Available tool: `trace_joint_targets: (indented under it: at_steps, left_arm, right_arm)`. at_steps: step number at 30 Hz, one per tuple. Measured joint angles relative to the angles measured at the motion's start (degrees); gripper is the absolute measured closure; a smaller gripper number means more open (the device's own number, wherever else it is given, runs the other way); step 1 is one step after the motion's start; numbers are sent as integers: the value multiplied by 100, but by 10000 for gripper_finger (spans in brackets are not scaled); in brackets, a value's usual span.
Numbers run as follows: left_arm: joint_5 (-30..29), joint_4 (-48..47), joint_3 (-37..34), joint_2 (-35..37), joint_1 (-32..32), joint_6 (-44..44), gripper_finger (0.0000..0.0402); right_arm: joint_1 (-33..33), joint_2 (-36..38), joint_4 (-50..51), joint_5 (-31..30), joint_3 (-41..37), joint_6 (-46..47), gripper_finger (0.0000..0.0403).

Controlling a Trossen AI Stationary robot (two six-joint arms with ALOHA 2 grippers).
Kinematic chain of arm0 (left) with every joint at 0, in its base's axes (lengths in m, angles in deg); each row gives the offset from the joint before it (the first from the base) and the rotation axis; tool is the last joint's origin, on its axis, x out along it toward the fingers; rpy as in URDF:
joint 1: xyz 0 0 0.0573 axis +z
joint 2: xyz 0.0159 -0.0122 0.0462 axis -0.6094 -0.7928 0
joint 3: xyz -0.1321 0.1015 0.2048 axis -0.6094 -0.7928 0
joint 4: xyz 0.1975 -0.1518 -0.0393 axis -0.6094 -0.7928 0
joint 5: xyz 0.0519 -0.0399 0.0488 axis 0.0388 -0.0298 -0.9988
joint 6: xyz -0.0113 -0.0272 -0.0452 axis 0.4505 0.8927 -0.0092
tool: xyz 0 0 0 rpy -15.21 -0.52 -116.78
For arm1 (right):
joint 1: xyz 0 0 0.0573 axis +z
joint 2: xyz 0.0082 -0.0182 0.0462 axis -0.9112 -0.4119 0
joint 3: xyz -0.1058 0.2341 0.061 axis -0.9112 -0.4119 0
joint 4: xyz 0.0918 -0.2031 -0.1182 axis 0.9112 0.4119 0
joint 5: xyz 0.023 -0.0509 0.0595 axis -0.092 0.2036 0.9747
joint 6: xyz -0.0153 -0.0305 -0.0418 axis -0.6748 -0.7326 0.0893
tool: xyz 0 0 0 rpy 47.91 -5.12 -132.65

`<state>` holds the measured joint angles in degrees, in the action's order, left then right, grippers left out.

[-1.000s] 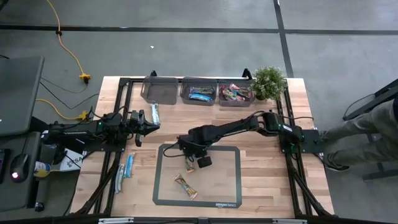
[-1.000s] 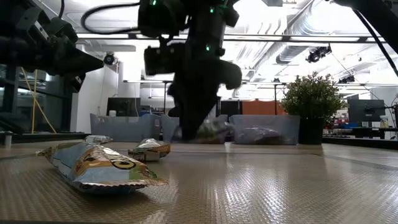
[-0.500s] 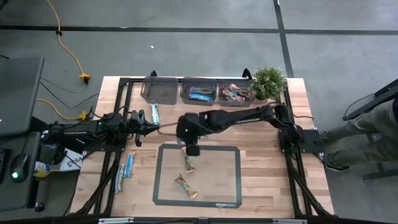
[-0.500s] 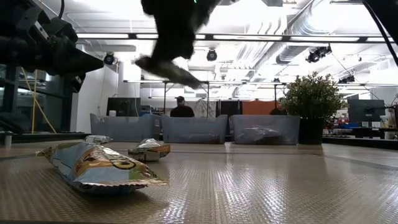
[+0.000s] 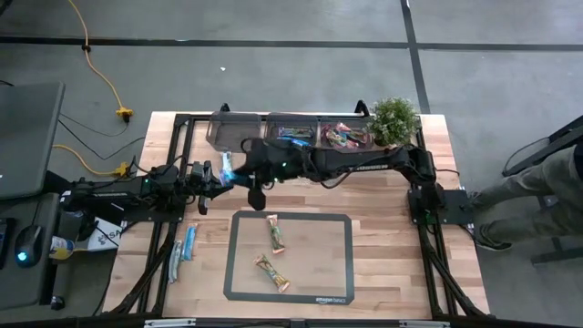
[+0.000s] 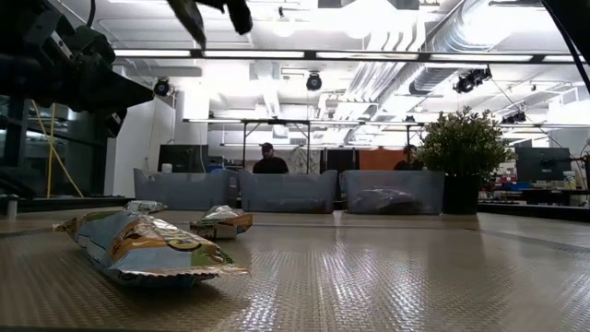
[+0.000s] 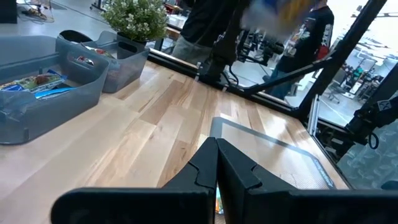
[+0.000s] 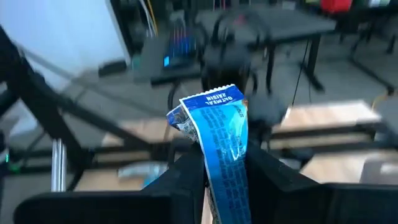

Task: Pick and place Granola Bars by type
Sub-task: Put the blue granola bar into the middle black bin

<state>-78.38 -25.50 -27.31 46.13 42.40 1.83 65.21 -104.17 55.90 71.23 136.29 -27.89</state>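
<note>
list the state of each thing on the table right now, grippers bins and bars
right gripper: shut on the blue bar, raised above the table near the bins
left gripper: shut, empty
left bin: looks empty
middle bin: holds blue bars
right bin: holds red-pink bars
two tan bars: lying flat on the mat
pale bars: lying by the table's left edge

You have three grey bins [image 5: 290, 133] in a row, one potted plant [image 5: 393, 119] and one mat [image 5: 290, 256]. Two bars [image 5: 273, 253] lie on the mat — two more sit off it at the left edge [image 5: 183, 249] — and one blue bar [image 8: 222, 146] is held aloft.
</note>
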Motion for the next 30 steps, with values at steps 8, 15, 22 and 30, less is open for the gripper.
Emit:
trace_joint_targets:
  at_steps: [8, 15, 22, 30]
  left_arm:
    - [0, -1, 0, 0, -1, 1, 401]
    - [0, 0, 0, 0, 1, 1, 401]
    - [2, 0, -1, 0, 0, -1, 401]
    - [1, 0, -1, 0, -1, 0, 401]
  right_arm:
    - [-310, 231, -444, -1, -2, -91, 329]
    - [-890, 993, -94, -106, -4, -476, 329]
    - [-1679, 1736, 445, -398, 0, -929, 329]
    - [-2662, 1776, 2006, -571, 4, -1168, 329]
